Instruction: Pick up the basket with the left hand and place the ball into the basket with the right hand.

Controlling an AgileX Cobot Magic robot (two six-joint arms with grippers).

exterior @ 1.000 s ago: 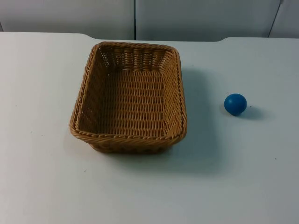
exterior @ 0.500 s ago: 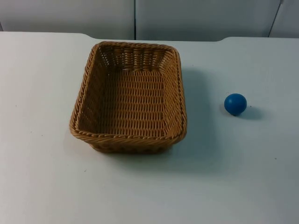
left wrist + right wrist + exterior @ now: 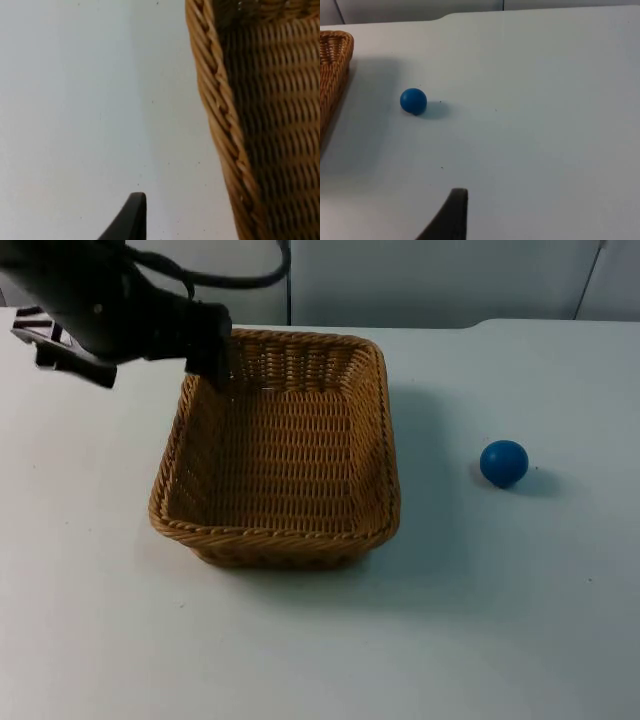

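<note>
Two objects sit on the white table (image 3: 500, 640) in the top view: a tan wicker basket (image 3: 280, 455), rectangular and upright, left of centre, and a small blue ball (image 3: 503, 462) well apart to its right, resting on the bare surface with a soft shadow beside it; the left arm (image 3: 100, 310) reaches in from the upper left corner, its black body lying over the table's far edge, and the left gripper (image 3: 212, 368) sits at the basket's far left corner, right at the rim; whether its fingers are spread or pressed together cannot be told from this angle; the grey partition wall (image 3: 420, 280) closes the scene behind.

From the left wrist, the basket's braided rim (image 3: 220, 115) runs in a long diagonal line, with the woven inner wall (image 3: 280, 125) in shadow on one side and bare table (image 3: 75, 100) on the other; one black fingertip (image 3: 131, 220) stands over the table just outside the rim, apart from the weave; the gripper's state cannot be read here either.

From the right wrist, the ball (image 3: 413, 101) lies on open table (image 3: 545, 100), near a corner of the basket (image 3: 332, 75) but not touching it; a single black fingertip (image 3: 451, 215) of the right gripper hangs well short of the ball, nothing between the fingers that can be seen, and its opening cannot be judged.
</note>
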